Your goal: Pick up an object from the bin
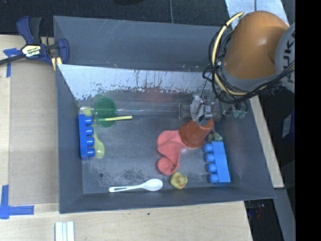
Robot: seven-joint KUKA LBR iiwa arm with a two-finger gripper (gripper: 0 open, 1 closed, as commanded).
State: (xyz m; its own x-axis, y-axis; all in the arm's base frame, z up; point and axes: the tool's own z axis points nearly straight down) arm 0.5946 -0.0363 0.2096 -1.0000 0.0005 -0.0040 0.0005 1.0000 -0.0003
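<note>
Fingers (203, 117) sit at the upper rim of the reddish-brown cup (194, 133), open or clamped I can't tell, its body trailing down-left.

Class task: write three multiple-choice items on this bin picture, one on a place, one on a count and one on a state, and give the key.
1. Where does the white spoon lie? A by the bin's lower wall in the view; B against the upper wall; C under the pincer.
2. How many blue blocks are in the bin? A one; B two; C four.
3. The pincer is: A down in the bin, just above the red-brown cup; B outside the bin; C resting on the spoon.
Key: A, the spoon lies along the lower wall; B, the left blue block and the right blue block; A, it hangs at the cup's rim.
</note>
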